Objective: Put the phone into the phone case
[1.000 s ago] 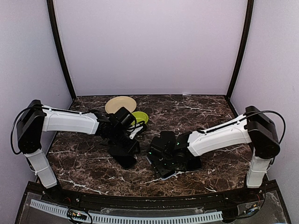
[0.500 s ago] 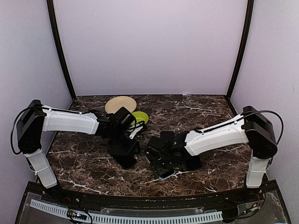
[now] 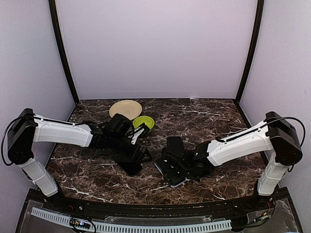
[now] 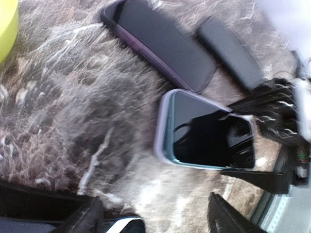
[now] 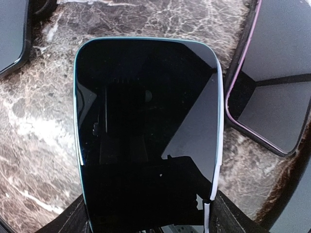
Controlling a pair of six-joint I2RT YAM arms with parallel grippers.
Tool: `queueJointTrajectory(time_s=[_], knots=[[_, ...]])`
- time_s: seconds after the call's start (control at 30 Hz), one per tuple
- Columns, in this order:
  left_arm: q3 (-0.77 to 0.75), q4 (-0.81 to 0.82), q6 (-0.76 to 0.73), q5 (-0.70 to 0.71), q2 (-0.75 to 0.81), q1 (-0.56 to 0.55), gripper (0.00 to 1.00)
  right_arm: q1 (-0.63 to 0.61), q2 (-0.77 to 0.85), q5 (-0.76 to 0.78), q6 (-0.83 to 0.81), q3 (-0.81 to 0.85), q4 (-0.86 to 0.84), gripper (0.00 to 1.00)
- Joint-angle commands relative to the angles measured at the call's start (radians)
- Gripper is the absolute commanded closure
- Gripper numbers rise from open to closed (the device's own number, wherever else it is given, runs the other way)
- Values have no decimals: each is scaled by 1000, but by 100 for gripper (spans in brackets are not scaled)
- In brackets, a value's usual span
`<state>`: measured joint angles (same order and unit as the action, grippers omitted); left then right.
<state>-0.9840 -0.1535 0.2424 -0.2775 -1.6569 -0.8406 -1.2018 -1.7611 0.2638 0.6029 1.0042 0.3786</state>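
Cased phone flat on the table, both arms' fingers spread

The phone (image 5: 146,131) sits screen up inside the lavender phone case (image 4: 159,127) on the marbled table (image 5: 39,121). The right fingers (image 5: 235,218) stand wide apart on either side of its near end; I cannot tell whether they touch the case. The left fingers (image 4: 226,218) hang open above the table with nothing between them. A purple-edged phone (image 4: 160,43) lies just beside the case, and a green bowl (image 3: 144,122) sits farther back.

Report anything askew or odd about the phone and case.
Nothing stands out. The phone lies flat within the phone case, whose pale rim shows along both long sides; another phone lies flat on the table beside it.
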Motion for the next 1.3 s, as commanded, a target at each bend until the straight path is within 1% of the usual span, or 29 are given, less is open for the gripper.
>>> queueJointTrajectory(time_s=[0.0,0.03,0.1,0.27,0.33,0.47,0.5,0.53,0.57,0.6,0.63,0.67,0.7,0.8,0.9,0.93,0.97,1.0,1.03,1.07,1.13,1.17,1.23,1.27], knots=[[109,351,154,-117,100,2,15,-3,93,87,-23,-33,-154,59],[126,404,189,-125,100,2,13,-5,109,106,-29,-36,-167,60],[129,456,230,-132,97,3,12,-11,147,150,-48,-37,-200,62],[119,524,311,-114,85,4,11,-28,234,260,-90,-51,-296,64],[115,559,342,-108,75,3,13,-39,256,286,-114,-57,-341,64],[113,674,407,-130,57,2,20,-54,278,298,-159,-55,-374,64],[113,710,417,-135,52,2,26,-57,284,299,-169,-57,-375,64],[111,729,421,-143,47,2,34,-60,289,302,-176,-58,-386,64],[111,736,422,-147,45,2,39,-62,295,304,-182,-59,-399,65],[113,747,416,-158,44,0,47,-62,298,308,-185,-60,-401,65],[114,751,413,-165,44,-1,50,-61,302,318,-188,-62,-400,65],[116,756,403,-181,44,-2,57,-62,306,324,-189,-64,-401,65],[118,756,396,-189,47,-2,60,-62,310,330,-192,-66,-404,65],[120,737,354,-208,57,-4,74,-62,309,341,-199,-74,-417,64],[126,724,322,-218,66,-4,84,-62,296,326,-214,-79,-435,63],[125,715,304,-228,66,-4,88,-60,291,319,-219,-81,-441,61],[122,708,295,-240,60,-5,91,-58,288,298,-226,-87,-446,58],[120,691,274,-246,56,-5,96,-58,285,278,-233,-94,-453,54],[116,682,262,-254,47,-5,99,-56,289,254,-243,-106,-460,46],[115,663,234,-256,41,-5,100,-49,296,214,-254,-120,-468,33],[113,629,175,-254,24,-4,100,-34,316,140,-275,-145,-463,4],[115,618,148,-248,15,-5,100,-25,330,95,-293,-160,-455,2],[128,594,63,-243,5,-5,100,3,376,6,-336,-201,-435,2],[134,591,2,-244,2,-5,100,28,405,-73,-368,-222,-423,2]])
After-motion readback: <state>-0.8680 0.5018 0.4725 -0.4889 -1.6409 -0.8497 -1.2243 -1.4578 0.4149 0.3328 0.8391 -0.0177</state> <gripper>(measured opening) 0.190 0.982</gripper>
